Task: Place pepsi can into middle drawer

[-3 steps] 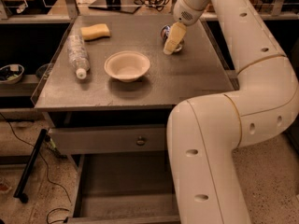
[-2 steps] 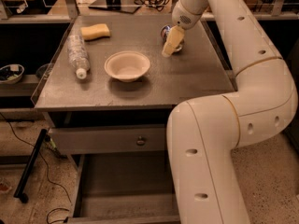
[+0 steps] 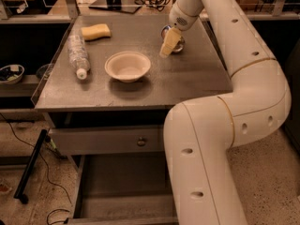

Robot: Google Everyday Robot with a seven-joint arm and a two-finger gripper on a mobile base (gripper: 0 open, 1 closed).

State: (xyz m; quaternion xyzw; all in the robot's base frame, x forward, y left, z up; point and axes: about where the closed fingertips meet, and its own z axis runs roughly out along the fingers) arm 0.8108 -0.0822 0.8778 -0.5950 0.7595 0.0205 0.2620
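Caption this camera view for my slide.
Gripper at the small blue Pepsi can on the tabletop; grey middle drawer open below.

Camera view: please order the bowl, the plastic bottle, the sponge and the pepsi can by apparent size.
1. bowl
2. plastic bottle, as long but narrower
3. sponge
4. pepsi can, unsure: the end effector, in front of it at the far right of the tabletop, hides most of it.

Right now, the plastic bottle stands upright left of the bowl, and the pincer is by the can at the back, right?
No: the bottle lies on its side, not upright, as the camera view shows. It is left of the bowl, and the pincer is by the can at the back.
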